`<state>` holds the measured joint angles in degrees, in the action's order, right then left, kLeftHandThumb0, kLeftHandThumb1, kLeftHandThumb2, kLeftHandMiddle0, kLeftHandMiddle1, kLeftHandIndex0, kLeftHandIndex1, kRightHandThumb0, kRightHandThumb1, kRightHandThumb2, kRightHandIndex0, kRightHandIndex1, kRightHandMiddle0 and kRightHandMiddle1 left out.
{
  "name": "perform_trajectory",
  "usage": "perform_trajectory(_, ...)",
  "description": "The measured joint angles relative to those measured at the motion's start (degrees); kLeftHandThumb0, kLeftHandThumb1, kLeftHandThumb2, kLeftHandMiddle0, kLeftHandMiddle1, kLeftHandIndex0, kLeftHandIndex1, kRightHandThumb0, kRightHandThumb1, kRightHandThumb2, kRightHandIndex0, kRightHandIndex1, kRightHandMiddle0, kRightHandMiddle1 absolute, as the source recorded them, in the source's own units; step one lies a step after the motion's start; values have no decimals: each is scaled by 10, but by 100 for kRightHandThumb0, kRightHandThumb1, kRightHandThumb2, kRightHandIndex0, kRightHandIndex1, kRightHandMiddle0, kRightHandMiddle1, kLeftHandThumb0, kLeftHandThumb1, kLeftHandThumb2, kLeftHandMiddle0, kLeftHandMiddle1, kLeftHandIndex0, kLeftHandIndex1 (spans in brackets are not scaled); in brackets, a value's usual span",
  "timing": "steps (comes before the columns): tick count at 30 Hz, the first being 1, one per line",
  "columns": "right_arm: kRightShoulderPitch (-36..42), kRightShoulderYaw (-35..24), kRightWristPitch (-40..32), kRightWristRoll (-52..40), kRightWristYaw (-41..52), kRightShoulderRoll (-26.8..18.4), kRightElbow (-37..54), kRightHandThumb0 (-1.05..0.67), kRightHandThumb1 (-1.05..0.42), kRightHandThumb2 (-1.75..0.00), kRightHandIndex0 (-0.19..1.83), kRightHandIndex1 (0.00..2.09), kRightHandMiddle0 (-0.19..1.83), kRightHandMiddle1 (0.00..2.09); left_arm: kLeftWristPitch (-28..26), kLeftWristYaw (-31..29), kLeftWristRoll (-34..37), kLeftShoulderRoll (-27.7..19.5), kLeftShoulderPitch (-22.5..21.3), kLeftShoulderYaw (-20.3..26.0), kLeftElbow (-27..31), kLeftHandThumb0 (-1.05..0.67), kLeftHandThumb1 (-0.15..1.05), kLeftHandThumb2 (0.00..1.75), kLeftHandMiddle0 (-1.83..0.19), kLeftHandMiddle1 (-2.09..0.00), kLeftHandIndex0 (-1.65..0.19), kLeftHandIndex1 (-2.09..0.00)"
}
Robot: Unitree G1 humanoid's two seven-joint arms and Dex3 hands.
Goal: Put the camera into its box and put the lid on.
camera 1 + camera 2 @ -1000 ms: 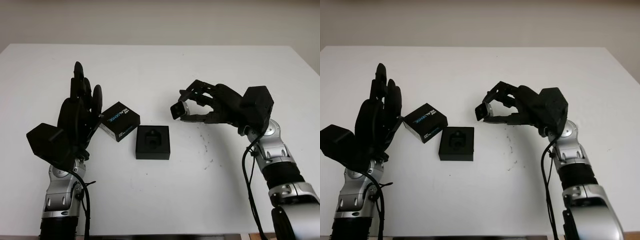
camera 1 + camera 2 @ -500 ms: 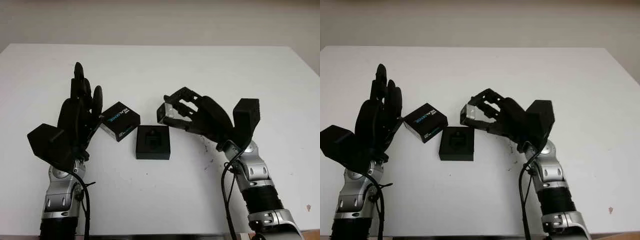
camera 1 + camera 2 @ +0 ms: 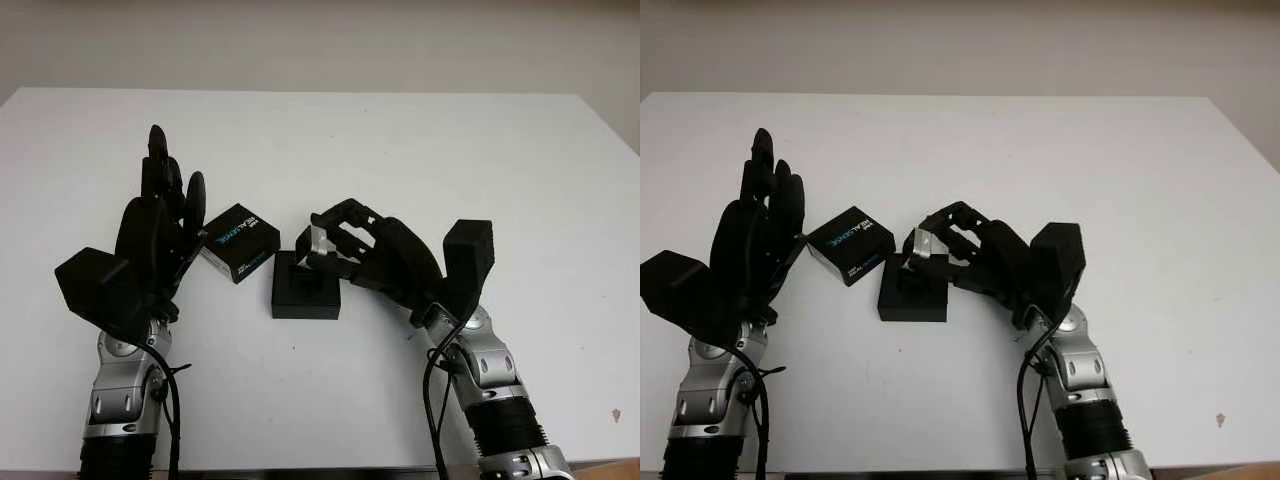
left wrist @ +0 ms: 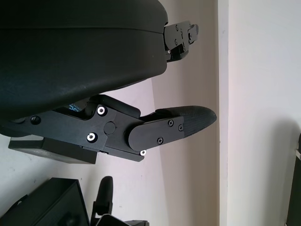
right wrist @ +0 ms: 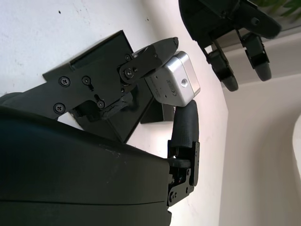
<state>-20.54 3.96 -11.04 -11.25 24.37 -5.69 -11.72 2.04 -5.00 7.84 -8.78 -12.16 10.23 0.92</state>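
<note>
Our right hand grips the small silver camera between its fingers and holds it right over the open black box, which sits mid-table. The lid, with blue lettering, lies just left of the box, tilted. Our left hand is raised upright beside the lid, released and holding nothing.

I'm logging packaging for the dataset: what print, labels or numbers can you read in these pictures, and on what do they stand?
Lid: blue and white lettering across its top, too small to read.
Camera held in the right robot hand: fine marks on its silver face, too small to read.
Box: no print to be seen.
Left robot hand, open beside the lid: no print to be seen.
</note>
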Motion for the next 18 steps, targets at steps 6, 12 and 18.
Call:
perform_trajectory(6,4,4,-2,14,-9,1,4,-36,-100,-5,20,6,21,181,0,0,0,0,0,0,0,-58,105,56,17,-6,19,-5)
perform_trajectory(12,11,12,-6,21,-15,1,4,-35,-100,-5,19,5,20,179,0,-1,2,0,0,0,0,-58,105,55,18,-5,19,-5)
perform_trajectory(18,11,18,-1,38,-17,0,3,-35,-99,-5,20,6,22,177,0,-1,1,0,0,0,0,-58,105,56,17,-5,18,-5)
